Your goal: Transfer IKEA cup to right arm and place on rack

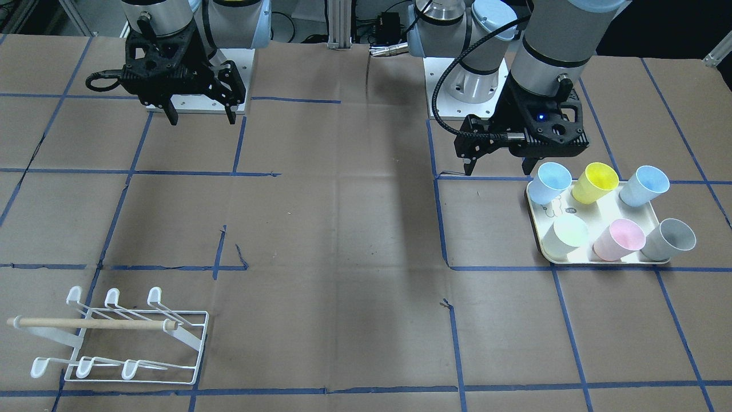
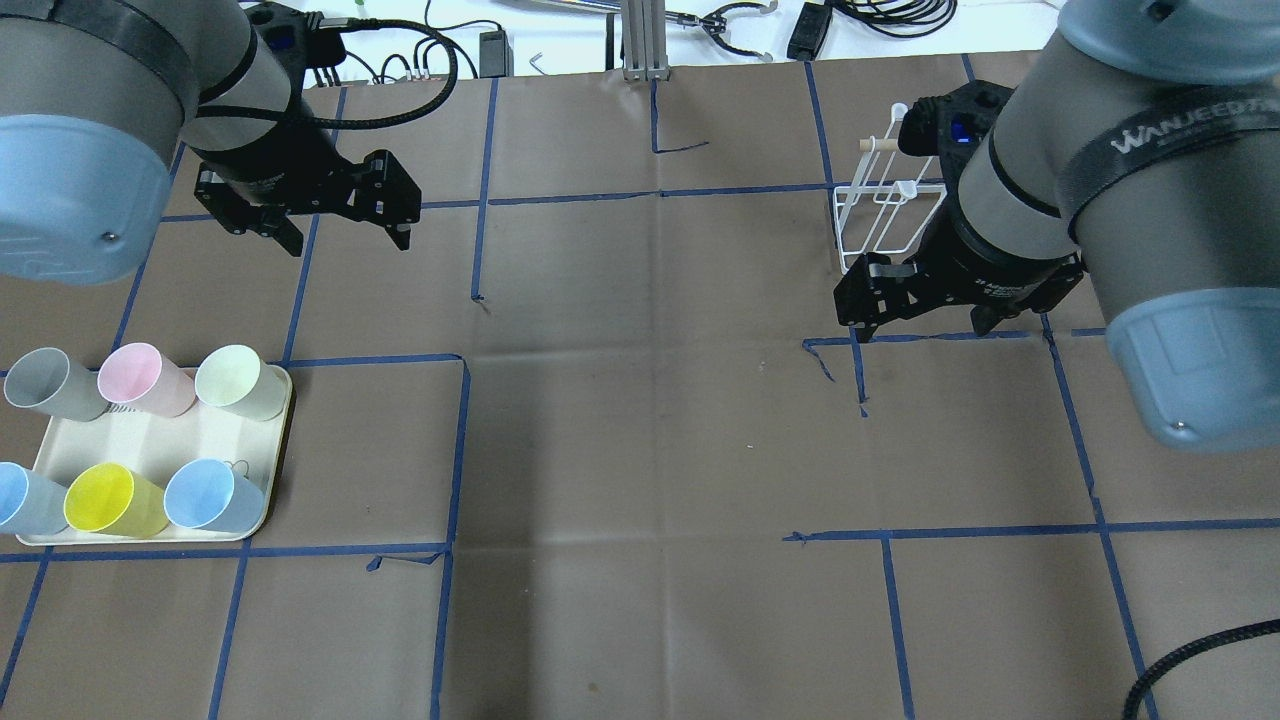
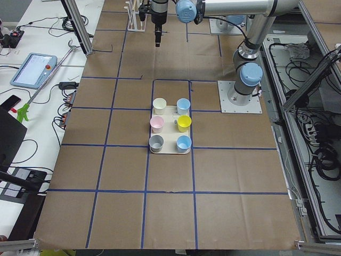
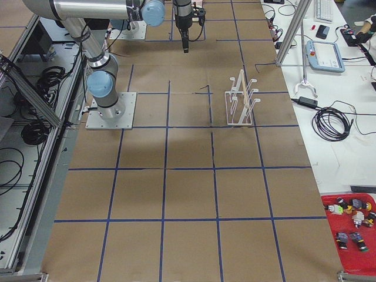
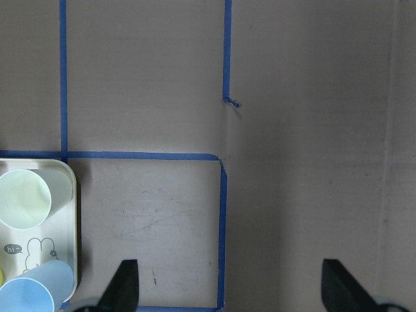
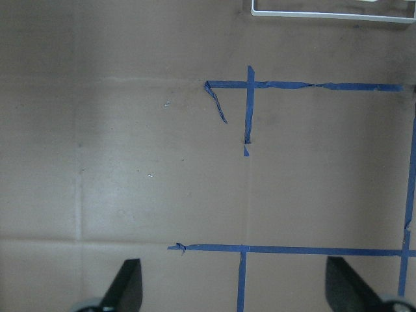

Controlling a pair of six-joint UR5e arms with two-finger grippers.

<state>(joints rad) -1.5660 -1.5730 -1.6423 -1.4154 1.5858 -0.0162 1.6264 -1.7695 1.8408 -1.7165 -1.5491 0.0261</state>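
Note:
Several coloured cups stand on a cream tray [image 1: 600, 261]: two light blue [image 1: 550, 182], a yellow [image 1: 595, 182], a pale green [image 1: 565, 236], a pink [image 1: 619, 239] and a grey [image 1: 668, 239]. My left gripper [image 1: 497, 169] is open and empty, raised just behind the tray; it also shows in the overhead view [image 2: 350, 243]. My right gripper [image 2: 920, 332] is open and empty, hovering well behind the white wire rack [image 2: 885, 215]. The rack [image 1: 137, 337] with its wooden dowel [image 1: 91, 324] holds no cup.
The table is brown paper with blue tape lines [image 2: 660, 193]. The left wrist view shows the tray's corner [image 5: 39, 250] with the pale green cup [image 5: 26, 198]. The right wrist view shows the rack's base wire [image 6: 331, 12] at the top edge.

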